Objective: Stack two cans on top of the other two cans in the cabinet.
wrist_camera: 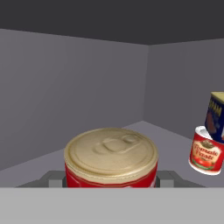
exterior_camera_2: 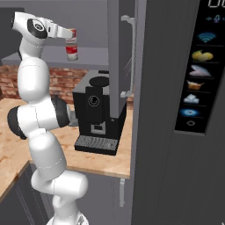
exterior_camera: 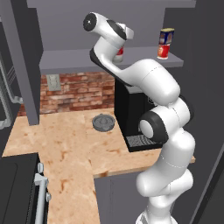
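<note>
The pincer (exterior_camera_2: 70, 36) gripped a red can (wrist_camera: 111, 158) over the cabinet shelf (exterior_camera: 70, 59); let go tilted, it might topple. Further right, the blue can (exterior_camera: 166, 36) already sat on its red base (exterior_camera: 163, 51).

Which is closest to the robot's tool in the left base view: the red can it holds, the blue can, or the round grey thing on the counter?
1. Red can: in the tool, over the shelf.
2. Blue can: to the right, atop another red can.
3. Round grey thing: down on the counter, farthest.
</note>
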You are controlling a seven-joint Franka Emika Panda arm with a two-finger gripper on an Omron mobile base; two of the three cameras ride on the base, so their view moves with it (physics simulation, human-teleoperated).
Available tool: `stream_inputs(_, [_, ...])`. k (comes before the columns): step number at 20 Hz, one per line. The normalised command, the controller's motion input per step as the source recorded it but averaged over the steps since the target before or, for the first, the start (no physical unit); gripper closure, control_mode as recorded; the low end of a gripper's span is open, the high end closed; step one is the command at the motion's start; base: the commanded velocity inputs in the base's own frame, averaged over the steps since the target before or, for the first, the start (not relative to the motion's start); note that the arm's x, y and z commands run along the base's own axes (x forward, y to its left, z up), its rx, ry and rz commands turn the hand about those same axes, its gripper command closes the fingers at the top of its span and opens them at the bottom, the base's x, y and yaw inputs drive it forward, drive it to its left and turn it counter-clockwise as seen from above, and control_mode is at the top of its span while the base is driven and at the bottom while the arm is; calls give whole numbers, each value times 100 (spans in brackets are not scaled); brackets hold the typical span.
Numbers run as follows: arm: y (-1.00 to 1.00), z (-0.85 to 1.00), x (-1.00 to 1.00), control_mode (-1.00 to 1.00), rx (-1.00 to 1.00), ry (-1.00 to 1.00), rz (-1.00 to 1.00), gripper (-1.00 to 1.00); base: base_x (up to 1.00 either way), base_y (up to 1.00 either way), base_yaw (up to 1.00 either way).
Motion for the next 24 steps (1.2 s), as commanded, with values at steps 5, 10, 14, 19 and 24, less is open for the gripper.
stream_inputs(5, [0,0,0,-100,0,0,0,-100,0,0,0])
stream_inputs(10, [0,0,0,-100,0,0,0,-100,0,0,0])
stream_inputs(14, [0,0,0,-100,0,0,0,-100,0,0,0])
stream_inputs(19, [0,0,0,-100,0,0,0,-100,0,0,0])
stream_inputs(24, [0,0,0,-100,0,0,0,-100,0,0,0])
